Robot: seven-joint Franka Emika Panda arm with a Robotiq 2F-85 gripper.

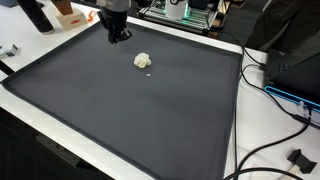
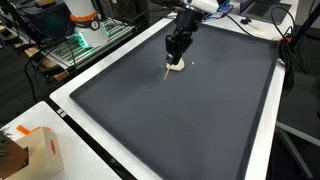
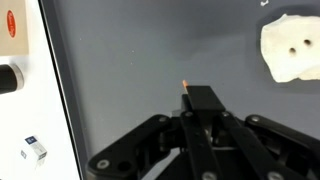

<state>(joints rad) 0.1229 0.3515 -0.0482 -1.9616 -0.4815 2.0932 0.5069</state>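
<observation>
My black gripper (image 1: 118, 35) (image 2: 176, 55) hangs low over the far part of a dark grey mat (image 1: 130, 110) (image 2: 190, 120). Its jaws are closed together, and a thin stick with an orange tip (image 3: 185, 87) (image 2: 165, 72) pokes out between the fingertips in the wrist view, where the gripper (image 3: 200, 103) fills the bottom. A small white crumpled lump (image 1: 143, 61) (image 2: 176, 67) (image 3: 290, 50) lies on the mat just beside the gripper, apart from the stick's tip.
A white table rim (image 2: 70, 105) frames the mat. A cardboard box (image 2: 40, 150) stands at one corner. Electronics with green lights (image 2: 85, 40) sit beyond the edge, and black cables (image 1: 280, 95) trail along one side. A small white item (image 3: 33, 152) lies off the mat.
</observation>
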